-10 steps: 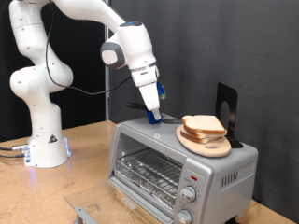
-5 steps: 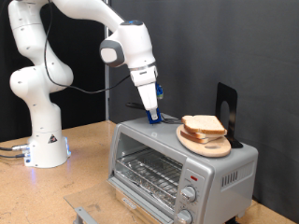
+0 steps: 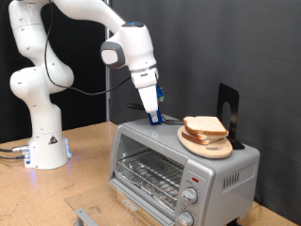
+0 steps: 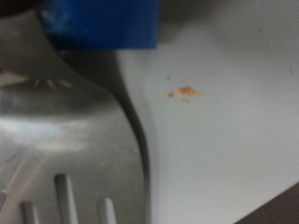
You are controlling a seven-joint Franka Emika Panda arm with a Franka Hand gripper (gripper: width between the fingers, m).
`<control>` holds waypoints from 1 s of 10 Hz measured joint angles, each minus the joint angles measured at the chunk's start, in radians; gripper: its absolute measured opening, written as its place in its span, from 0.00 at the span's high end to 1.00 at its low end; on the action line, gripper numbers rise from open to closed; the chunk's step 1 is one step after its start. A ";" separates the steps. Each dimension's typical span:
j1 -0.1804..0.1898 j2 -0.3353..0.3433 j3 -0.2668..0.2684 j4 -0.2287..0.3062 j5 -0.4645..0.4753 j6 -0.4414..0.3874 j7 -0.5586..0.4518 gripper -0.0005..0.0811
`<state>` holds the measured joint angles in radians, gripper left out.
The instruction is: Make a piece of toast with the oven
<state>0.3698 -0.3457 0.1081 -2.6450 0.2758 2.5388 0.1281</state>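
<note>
- Standing at 9 o'clock in the exterior view: white arm base (image 3: 42, 141) on the wooden desk (image 3: 85, 179), its links arching up and over toward centre.
- Centre, approx 12 o'clock: the tool (image 3: 153, 119) points down w/ blue-tipped fingers, its tip right at the oven's top panel near the back edge at the exterior view's left; looks to be touching or just above, can't say which.
- Can't tell how far the tool is open; nothing visible between the fingers in the exterior view.
- Wrist view: very close, blurred. Blue block (image 4: 98, 23), a slotted metal piece (image 4: 65, 131) and a pale grey surface w/ small orange crumbs (image 4: 187, 92).
- Below centre, 5 o'clock: the oven (image 3: 183, 169) sits on the desk, silver-grey, glass door folded down open, wire rack seen inside, 2 knobs and a red light at its front, exterior view's right.
- Approx 3 o'clock, on the oven's top: round wooden board (image 3: 205, 146) carrying the piece of toast (image 3: 204, 125), uppermost in a small stack of bread, well apart from the tool.
- Just behind the board: black upright stand (image 3: 229, 111).
</note>
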 joint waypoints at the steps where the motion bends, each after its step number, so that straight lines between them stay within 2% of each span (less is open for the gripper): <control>1: 0.000 0.000 0.000 0.000 0.000 0.006 0.000 0.01; 4: 0.001 0.000 0.002 0.000 0.000 0.010 0.000 0.01; 6: 0.000 0.000 0.002 0.000 0.000 0.011 0.002 0.31; 7: 0.000 0.000 0.002 0.000 0.000 0.011 0.006 0.31; 8: 0.000 0.000 0.002 0.000 0.000 0.011 0.009 0.40; 10: 0.000 0.000 0.003 0.000 0.000 0.011 0.011 0.40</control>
<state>0.3700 -0.3458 0.1107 -2.6450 0.2756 2.5499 0.1393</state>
